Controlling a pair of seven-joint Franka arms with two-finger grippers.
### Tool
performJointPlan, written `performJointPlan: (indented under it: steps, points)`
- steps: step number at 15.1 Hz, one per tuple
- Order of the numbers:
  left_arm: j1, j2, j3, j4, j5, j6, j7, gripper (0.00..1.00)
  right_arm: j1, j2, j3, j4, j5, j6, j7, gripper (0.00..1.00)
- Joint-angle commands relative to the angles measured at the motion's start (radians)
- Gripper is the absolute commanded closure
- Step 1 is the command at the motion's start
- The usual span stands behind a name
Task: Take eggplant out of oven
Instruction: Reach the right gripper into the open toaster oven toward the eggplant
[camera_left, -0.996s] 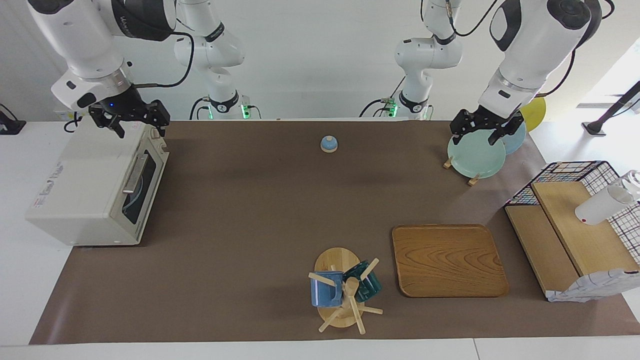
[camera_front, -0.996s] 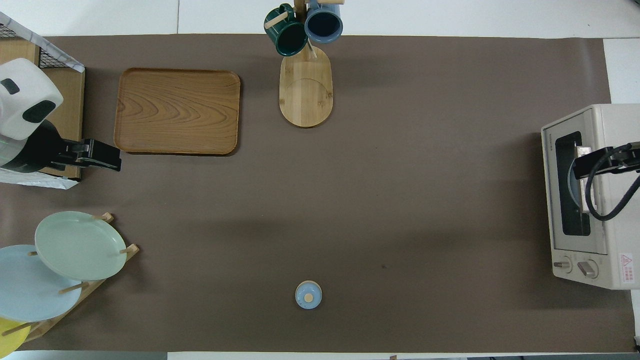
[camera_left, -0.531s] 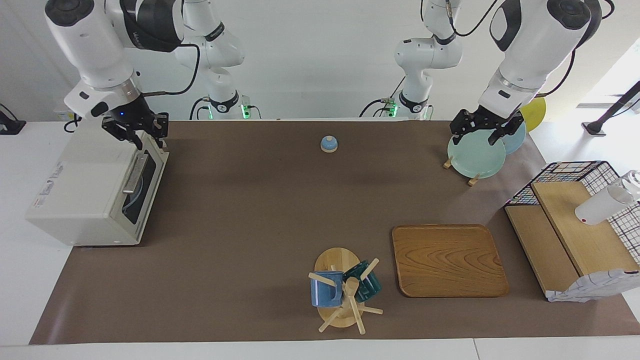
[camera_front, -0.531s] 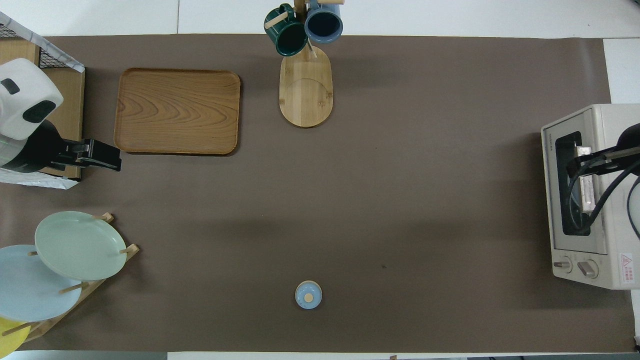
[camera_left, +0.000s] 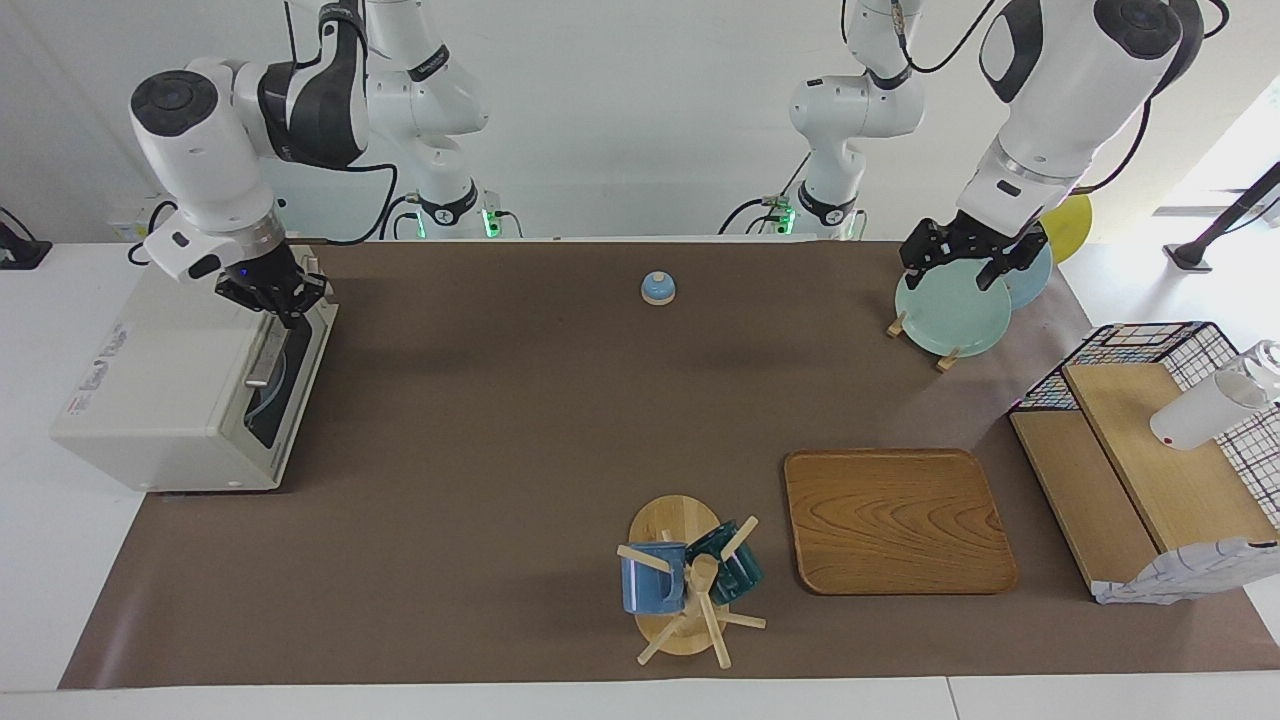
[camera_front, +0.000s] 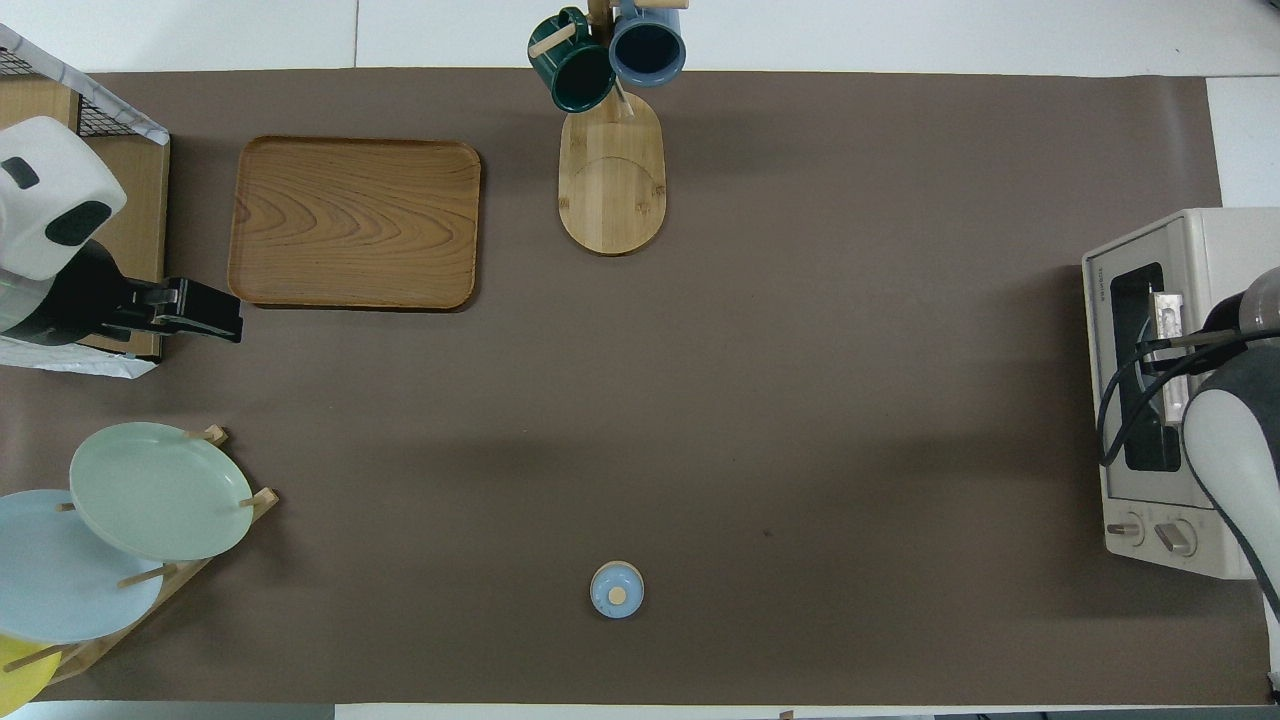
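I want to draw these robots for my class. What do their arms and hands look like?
Both arms are glossy white with rounded, chunky segments and dark grey or black bands at the joints. Thin black cables loop along them, and small green lights glow at their bases. Each ends in a black hand with two fingers, and the left hand looks the same as the right.

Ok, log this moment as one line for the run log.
stage: opening oven | right gripper: shut at the oven door handle | door: closed | eggplant: not visible | left gripper: open, over plate rack, waiting
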Motion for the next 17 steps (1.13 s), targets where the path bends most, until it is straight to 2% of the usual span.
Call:
performJointPlan:
  steps: [1,10,17]
  points:
    - [0.005,-0.006,-0.002,-0.001,0.011,0.0,0.006,0.0,-0.009,0.015,0.006,-0.013,-0.072,0.035,0.017,1.0]
    - [0.005,-0.006,-0.002,-0.001,0.011,0.0,0.006,0.0,-0.014,0.026,0.011,-0.08,-0.109,0.106,0.014,1.0]
    - [0.005,-0.008,-0.002,-0.001,0.011,0.0,0.006,0.0,0.058,0.078,0.014,-0.152,-0.043,0.27,0.089,1.0]
